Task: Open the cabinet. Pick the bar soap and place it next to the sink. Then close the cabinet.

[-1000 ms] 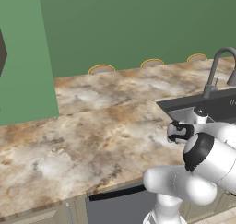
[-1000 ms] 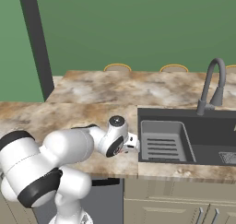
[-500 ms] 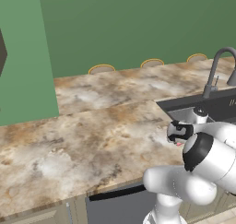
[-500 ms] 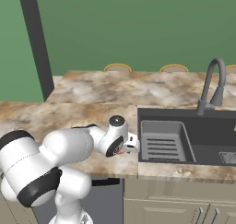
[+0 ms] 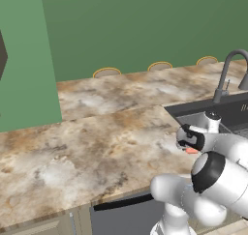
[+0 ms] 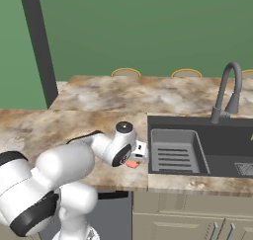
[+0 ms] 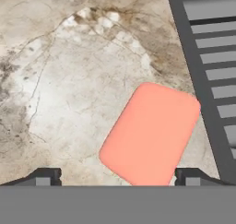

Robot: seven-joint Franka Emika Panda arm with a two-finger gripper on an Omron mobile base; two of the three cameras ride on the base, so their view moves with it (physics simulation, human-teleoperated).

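I'm looking at a kitchen with green walls and a long counter point(image 5: 97, 132) of tan marbled stone that wraps around a corner. Set into it on the right is the sink point(image 6: 207, 147) — a dark grey basin with a ribbed floor on its near side — and a curved grey faucet point(image 6: 226, 91) stands at its back edge. Three round tan shapes point(image 5: 107, 72) peek up behind the far edge of the counter; I cannot tell what they are. Below the counter front I see a dark panel point(image 5: 121, 212) and beige drawers point(image 6: 197, 219) with short handles.

My arm is bent low over the counter's front edge, and the gripper point(image 6: 132, 161) points down at the stone just beside the sink's left rim. In the hand view the two fingertips point(image 7: 44, 177) stand wide apart at the bottom, one at each side, with nothing clamped between them — the fingers are open.

The bar soap point(image 7: 151, 133), a salmon-pink block with rounded corners, lies flat on the marbled stone between and just ahead of the fingertips, tilted a little against the line of the sink. Its right corner comes close to the dark sink rim and I see no strip of stone between them. In both base views a bit of the pink shows under the hand point(image 5: 191, 151), on the counter beside the basin.
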